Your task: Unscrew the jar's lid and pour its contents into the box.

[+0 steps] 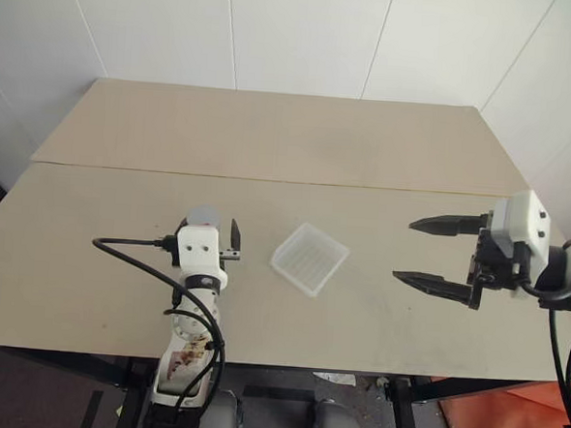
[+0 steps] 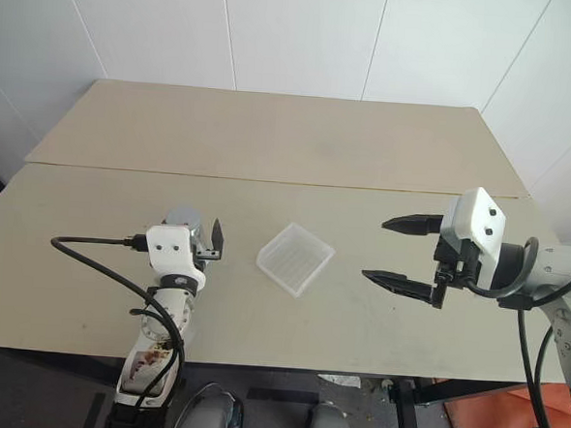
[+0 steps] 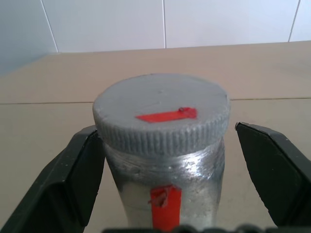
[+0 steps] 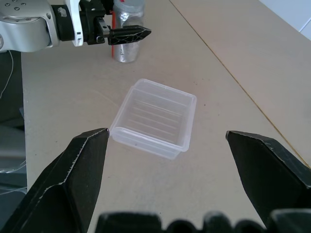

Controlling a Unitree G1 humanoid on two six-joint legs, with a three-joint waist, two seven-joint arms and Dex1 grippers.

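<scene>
- My left gripper stands spread wide around the jar, one finger on each side of its silvery body; in the left wrist view one finger looks to be against the wall or just beside it, the other is apart from it, so I grip nothing yet.
- The lid sits screwed on the jar, a red mark across its top in line with the red label below it; I cannot see the contents through the wall.
- I judge this to be the opening step: securing the jar before any unscrewing. My next move is to close the left fingers on the body below the ribbed lid rim, leaving the lid free to turn.
- My right gripper hangs over the table, jaws parted and holding nothing, pointing towards the box. It must cross over the box to reach the lid.
- The box lies flat between my two grippers, near the jar but not touching it, its ribbed bottom bare.
- The jar stands upright on the near board, back from the front edge. The table is otherwise bare, so both arms have open room; the far board beyond the seam is free as well.
</scene>
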